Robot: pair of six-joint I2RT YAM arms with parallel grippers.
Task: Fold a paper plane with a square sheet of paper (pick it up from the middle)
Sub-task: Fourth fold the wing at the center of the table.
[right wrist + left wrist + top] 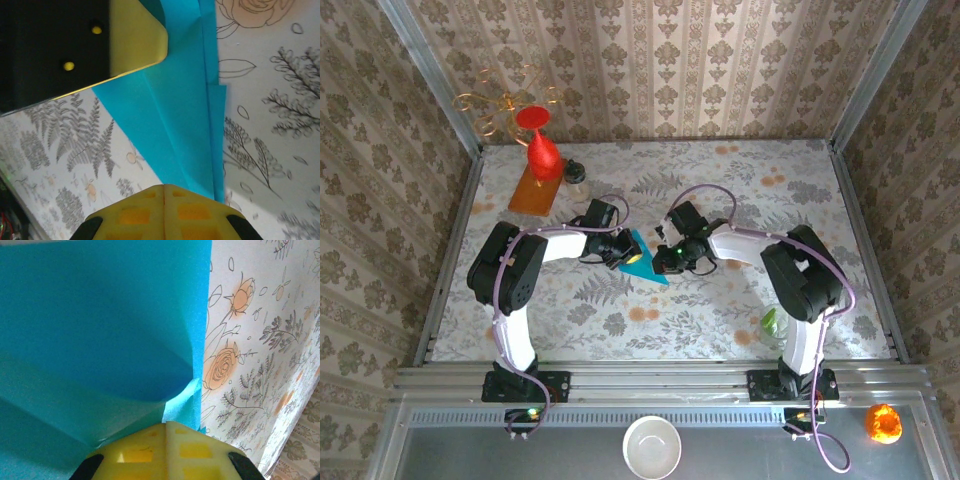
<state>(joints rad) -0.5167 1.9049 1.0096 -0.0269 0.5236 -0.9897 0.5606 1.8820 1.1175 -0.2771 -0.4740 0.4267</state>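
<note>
The teal-blue sheet of paper (pixel 648 268) lies on the flowered table (pixel 770 200), folded in layers into a pointed, creased wedge like a paper plane. Both grippers meet over it at the table's middle. My left gripper (pixel 625 252) is shut, and in its wrist view a raised fold of the paper (pixel 100 330) runs into the seam of its yellow fingertips (pixel 145 450). My right gripper (pixel 667 258) is shut too. Its tips (pixel 164 186) sit at the near edge of the paper (pixel 180 115), which passes just right of the seam. The left gripper's finger (pixel 135 40) rests on the paper's far end.
A red cone-shaped vase (pixel 542 150) stands on an orange board (pixel 533 195) at the back left, with a small jar (pixel 575 176) beside it. A green object (pixel 770 322) lies by the right arm's base. A white bowl (pixel 652 446) and an orange object (pixel 883 422) sit below the table's rail.
</note>
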